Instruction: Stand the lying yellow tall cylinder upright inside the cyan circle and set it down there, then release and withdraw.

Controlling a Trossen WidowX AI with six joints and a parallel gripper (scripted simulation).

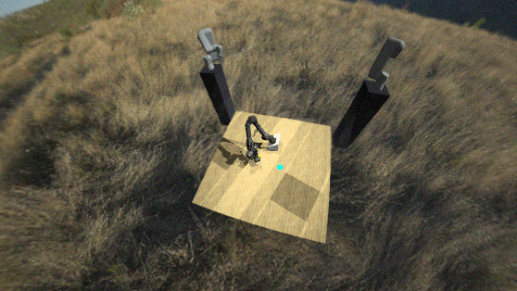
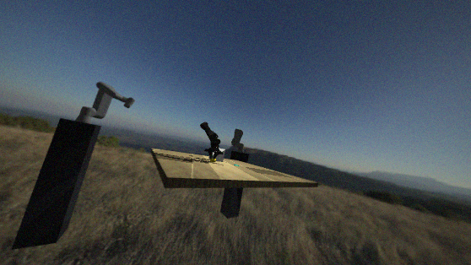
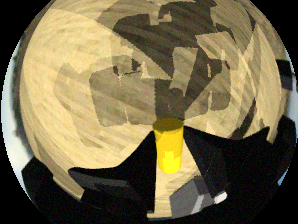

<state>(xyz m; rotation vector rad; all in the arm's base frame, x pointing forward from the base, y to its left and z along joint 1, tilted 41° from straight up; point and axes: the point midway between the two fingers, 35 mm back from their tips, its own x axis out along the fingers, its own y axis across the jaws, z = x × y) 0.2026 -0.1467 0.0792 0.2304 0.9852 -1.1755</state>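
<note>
Gripper (image 3: pixel 170 179) closed on cylinder (image 3: pixel 168 144) at table (image 1: pixel 296 139), apart from circle (image 1: pixel 280 167).

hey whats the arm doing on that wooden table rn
The black arm is bent down over the wooden table, with its gripper shut on the yellow cylinder; the wrist view shows the cylinder gripped between the two dark fingers. The cyan circle, where the cylinder should end up standing, lies a little way off to the side with nothing on it. So the cylinder is grasped, but not yet carried over or set upright.
</note>
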